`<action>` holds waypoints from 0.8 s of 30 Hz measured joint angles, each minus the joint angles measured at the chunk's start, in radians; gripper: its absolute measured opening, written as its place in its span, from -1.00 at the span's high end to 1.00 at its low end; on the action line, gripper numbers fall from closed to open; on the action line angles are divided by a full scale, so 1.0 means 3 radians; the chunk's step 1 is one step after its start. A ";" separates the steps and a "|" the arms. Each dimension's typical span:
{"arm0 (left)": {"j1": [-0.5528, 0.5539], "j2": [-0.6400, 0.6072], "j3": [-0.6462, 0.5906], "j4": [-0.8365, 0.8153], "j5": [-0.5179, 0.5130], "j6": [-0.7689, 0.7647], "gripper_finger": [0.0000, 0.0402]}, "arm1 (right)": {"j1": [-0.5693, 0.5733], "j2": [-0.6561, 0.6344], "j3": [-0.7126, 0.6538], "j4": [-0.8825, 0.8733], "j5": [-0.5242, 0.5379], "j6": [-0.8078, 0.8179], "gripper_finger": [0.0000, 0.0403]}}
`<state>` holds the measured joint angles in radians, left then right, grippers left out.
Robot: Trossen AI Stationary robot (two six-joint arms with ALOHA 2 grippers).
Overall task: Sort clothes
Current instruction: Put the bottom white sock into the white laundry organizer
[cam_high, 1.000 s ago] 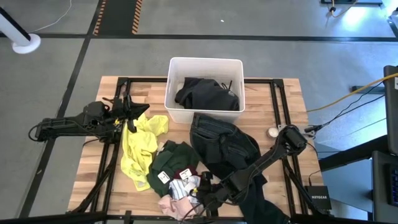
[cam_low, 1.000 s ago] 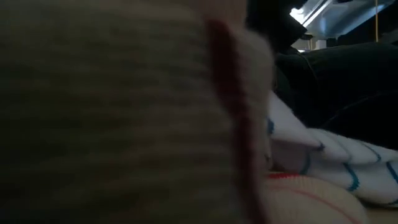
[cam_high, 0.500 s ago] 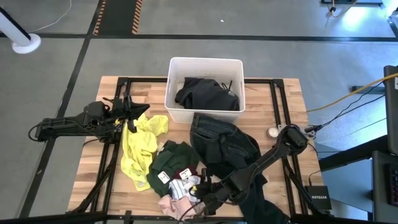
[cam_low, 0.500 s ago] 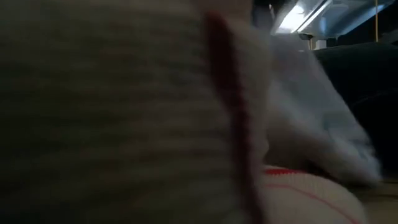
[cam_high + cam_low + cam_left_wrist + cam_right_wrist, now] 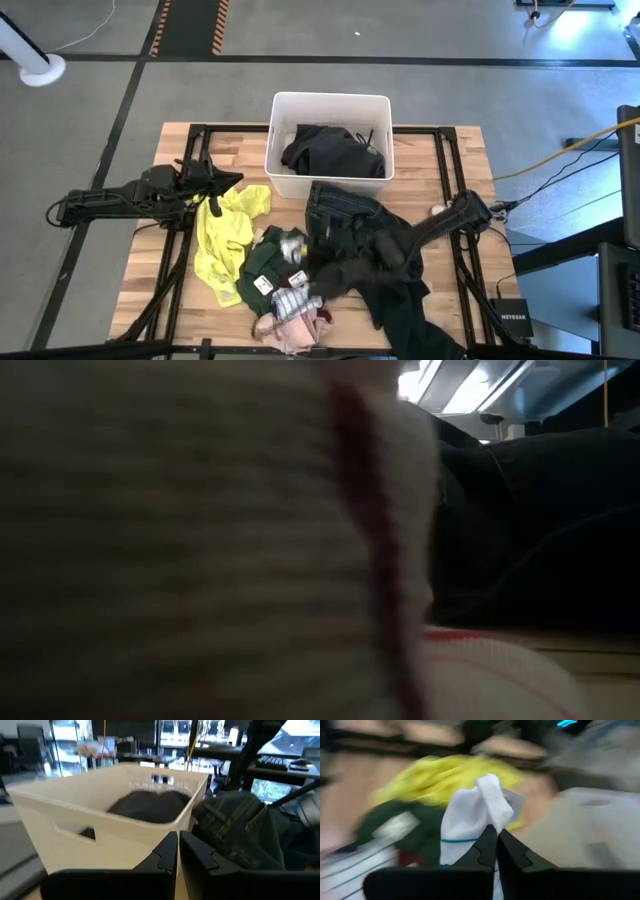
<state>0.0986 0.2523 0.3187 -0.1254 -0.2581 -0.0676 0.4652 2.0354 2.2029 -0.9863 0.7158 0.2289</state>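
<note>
The clothes lie spread over the table: a yellow top, a dark green shirt, dark jeans and small pink and striped pieces near the front edge. A black garment lies in the white bin. My right gripper hangs over the green shirt, shut on a white sock. My left gripper is at the yellow top's far edge, shut with nothing between its fingers, pointing at the bin. My right gripper pinches the white sock between its two fingers at a bunched fold by the teal stripe. Several layers stick out past the fingertips. In the high view the sock appears lifted above the green shirt.
A striped cloth lies right against the low camera and blocks most of that view. A small round white object sits by the right arm's base. Bare wood shows at the table's far left and far right.
My right gripper has risen from the small pieces near the front edge and swung toward the far edge, over the green shirt. The white sock, which lay on that pile, has come up with it and left the low view.
</note>
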 joint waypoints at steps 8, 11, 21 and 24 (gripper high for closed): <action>-0.0001 -0.0271 -0.0153 0.0096 0.0070 -0.0009 0.94 | -0.0585 -0.0161 0.0399 -0.0290 0.0598 -0.0360 0.95; -0.0001 -0.0548 -0.0302 0.0101 0.0075 0.0078 0.94 | -0.0841 -0.0248 0.0398 -0.0488 0.0598 -0.0201 0.96; -0.0001 -0.0795 -0.0718 0.0415 0.0076 0.0209 0.94 | -0.1405 -0.0275 0.0395 -0.0615 0.0604 0.0022 0.94; -0.0003 -0.0812 -0.0867 0.0627 0.0076 0.0220 0.94 | -0.1529 -0.0275 0.0395 -0.0617 0.0532 0.0124 0.92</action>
<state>0.0978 0.0088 0.0585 0.0627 -0.2352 -0.0015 0.0065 1.9530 2.3215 -1.1716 0.8753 0.2660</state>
